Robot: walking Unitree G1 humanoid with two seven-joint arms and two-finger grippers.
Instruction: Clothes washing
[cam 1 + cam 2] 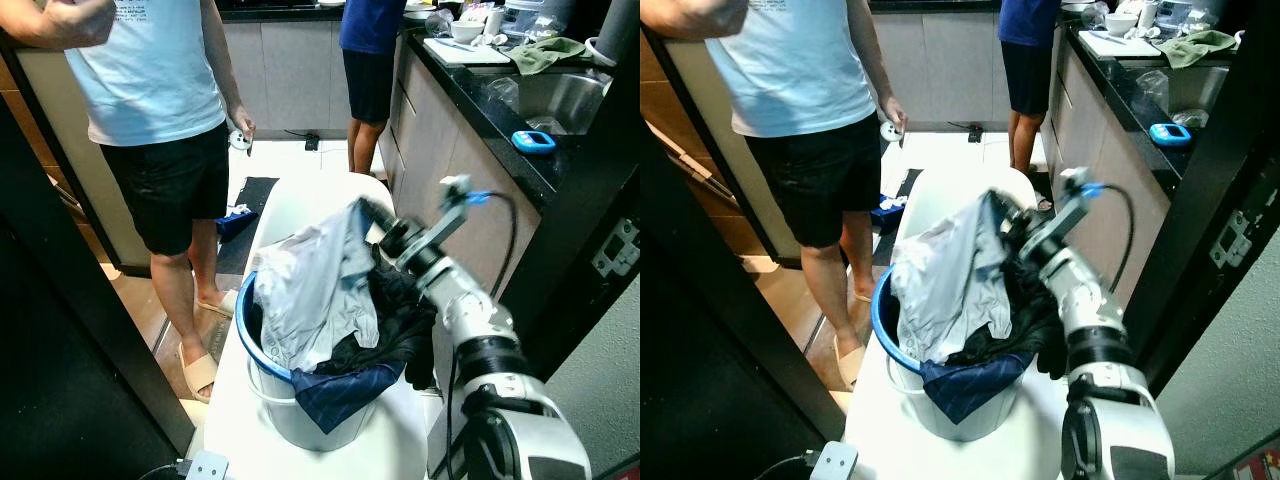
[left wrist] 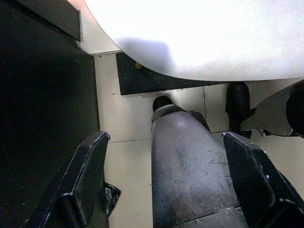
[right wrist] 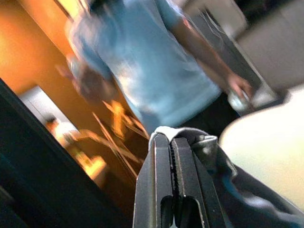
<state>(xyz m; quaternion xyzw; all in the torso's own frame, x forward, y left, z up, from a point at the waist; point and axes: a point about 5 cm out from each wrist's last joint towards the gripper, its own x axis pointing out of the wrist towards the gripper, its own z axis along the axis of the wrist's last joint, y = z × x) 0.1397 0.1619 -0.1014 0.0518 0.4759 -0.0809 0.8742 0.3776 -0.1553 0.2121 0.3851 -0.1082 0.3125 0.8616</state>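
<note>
A white bucket with a blue rim (image 1: 262, 352) stands on the white table (image 1: 300, 205), toward its near edge, heaped with clothes. A pale grey garment (image 1: 318, 290) is pinched at its top corner by the right gripper (image 1: 366, 212), whose fingers (image 3: 167, 161) are clenched flat on a fold of the cloth, above the bucket's far rim. Dark clothes (image 1: 392, 320) spill over the bucket's right side. The left gripper (image 2: 166, 180) hangs idle below the table edge, fingers spread and holding nothing. The lift is best made straight up and slowly, so that the grey garment peels free without dragging the dark pieces or tipping the bucket. A person in a light blue shirt (image 1: 150, 60) stands near the table's left edge.
</note>
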